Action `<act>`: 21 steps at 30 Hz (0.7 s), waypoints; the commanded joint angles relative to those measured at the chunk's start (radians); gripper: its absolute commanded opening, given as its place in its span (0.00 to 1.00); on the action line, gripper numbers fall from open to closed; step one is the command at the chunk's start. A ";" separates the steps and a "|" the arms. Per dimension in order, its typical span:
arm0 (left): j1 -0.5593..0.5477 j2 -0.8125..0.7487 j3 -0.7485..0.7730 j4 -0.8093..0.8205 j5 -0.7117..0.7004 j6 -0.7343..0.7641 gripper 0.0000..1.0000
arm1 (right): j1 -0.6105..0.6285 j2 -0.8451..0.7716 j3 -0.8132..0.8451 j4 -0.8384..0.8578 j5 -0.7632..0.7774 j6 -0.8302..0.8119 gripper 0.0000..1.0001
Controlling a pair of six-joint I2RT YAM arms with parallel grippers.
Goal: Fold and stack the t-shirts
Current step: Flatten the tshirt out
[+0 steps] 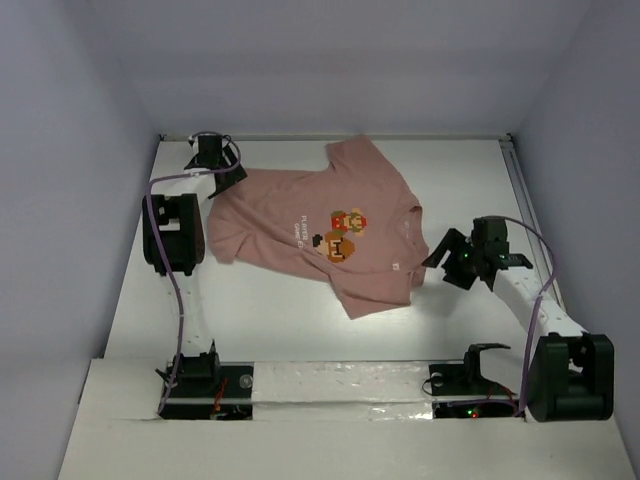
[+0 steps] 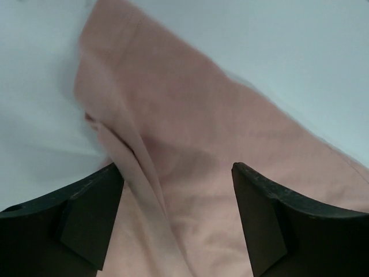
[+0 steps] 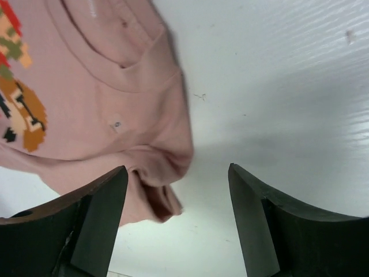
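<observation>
The salmon-pink t-shirt (image 1: 320,228) lies spread and rumpled on the white table, print side up, collar toward the right. Its pixel-art print (image 1: 342,232) shows on the chest. My left gripper (image 1: 222,172) is open at the shirt's far left corner; in the left wrist view (image 2: 176,216) pink cloth (image 2: 196,150) with a raised fold lies between its fingers. My right gripper (image 1: 447,262) is open just right of the shirt's shoulder; in the right wrist view (image 3: 176,222) the bunched sleeve (image 3: 155,173) sits by the left finger, with the collar (image 3: 115,52) beyond.
The white table (image 1: 270,310) is walled in by pale blue-grey panels on three sides. The arm bases (image 1: 190,375) stand on a white strip at the near edge. Purple cables run along both arms.
</observation>
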 commanded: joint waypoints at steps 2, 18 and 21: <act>-0.006 -0.055 0.101 -0.040 0.057 0.026 0.76 | -0.004 0.120 -0.044 0.198 -0.074 0.014 0.77; 0.003 -0.898 -0.729 -0.221 -0.107 -0.185 0.81 | -0.004 0.491 0.306 0.496 0.046 0.205 0.45; 0.014 -0.918 -0.789 -0.215 -0.069 -0.240 0.80 | -0.004 0.459 0.272 0.377 0.017 0.136 0.79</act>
